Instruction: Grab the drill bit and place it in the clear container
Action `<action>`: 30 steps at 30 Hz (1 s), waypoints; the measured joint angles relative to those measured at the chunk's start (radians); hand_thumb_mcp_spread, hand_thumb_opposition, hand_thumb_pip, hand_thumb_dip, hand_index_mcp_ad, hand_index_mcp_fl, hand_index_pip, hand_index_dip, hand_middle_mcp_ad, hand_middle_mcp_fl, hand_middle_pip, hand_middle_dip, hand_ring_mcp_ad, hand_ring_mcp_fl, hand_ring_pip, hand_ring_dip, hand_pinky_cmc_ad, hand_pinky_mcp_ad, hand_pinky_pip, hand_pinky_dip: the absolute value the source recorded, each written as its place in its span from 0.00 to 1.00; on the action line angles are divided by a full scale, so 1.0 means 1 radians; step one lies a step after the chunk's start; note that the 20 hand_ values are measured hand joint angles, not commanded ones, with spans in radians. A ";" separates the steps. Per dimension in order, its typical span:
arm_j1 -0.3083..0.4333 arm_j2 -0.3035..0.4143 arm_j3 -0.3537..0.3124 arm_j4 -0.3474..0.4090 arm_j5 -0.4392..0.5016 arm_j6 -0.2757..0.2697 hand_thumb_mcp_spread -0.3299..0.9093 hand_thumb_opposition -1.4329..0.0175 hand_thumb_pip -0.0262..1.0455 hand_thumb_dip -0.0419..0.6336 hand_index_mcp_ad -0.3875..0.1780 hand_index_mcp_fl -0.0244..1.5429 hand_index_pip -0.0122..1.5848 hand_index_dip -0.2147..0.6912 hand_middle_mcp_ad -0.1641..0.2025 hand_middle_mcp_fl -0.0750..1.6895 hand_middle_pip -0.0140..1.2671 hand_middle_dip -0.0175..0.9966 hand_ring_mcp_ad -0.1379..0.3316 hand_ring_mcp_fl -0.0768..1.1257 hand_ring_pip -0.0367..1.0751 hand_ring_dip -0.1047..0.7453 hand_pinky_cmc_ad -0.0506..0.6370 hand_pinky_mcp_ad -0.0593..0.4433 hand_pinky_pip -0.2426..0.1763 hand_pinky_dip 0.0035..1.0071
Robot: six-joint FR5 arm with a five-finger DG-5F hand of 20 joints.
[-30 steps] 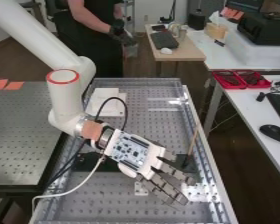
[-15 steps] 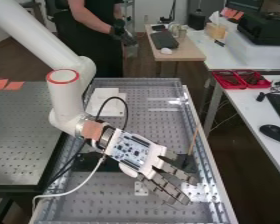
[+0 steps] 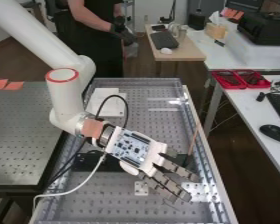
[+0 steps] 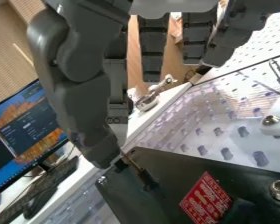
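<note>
Your robot hand (image 3: 150,159) is over the dark plate (image 4: 174,172) on the perforated worktop (image 3: 101,200); you cannot tell whether it is clamped on the drill bit (image 4: 131,162). That bit slants right beside it, over the plate. Farther out, you have a red label (image 4: 206,200) on the plate and a white block (image 3: 105,95) on the worktop.

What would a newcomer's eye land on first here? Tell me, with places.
Probably the white arm, coming in from the high view's upper left with a red ring on it. Next would be the dark-fingered hand above the perforated bench, with a circuit board on its back. The red trays stand out on the white side table at right.
</note>
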 joint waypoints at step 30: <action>0.052 0.163 -0.045 0.055 -0.059 -0.096 0.78 0.32 0.43 0.46 0.45 0.52 0.74 0.36 0.63 0.18 0.12 0.19 0.74 0.09 0.14 0.13 0.45 0.48 0.48 0.19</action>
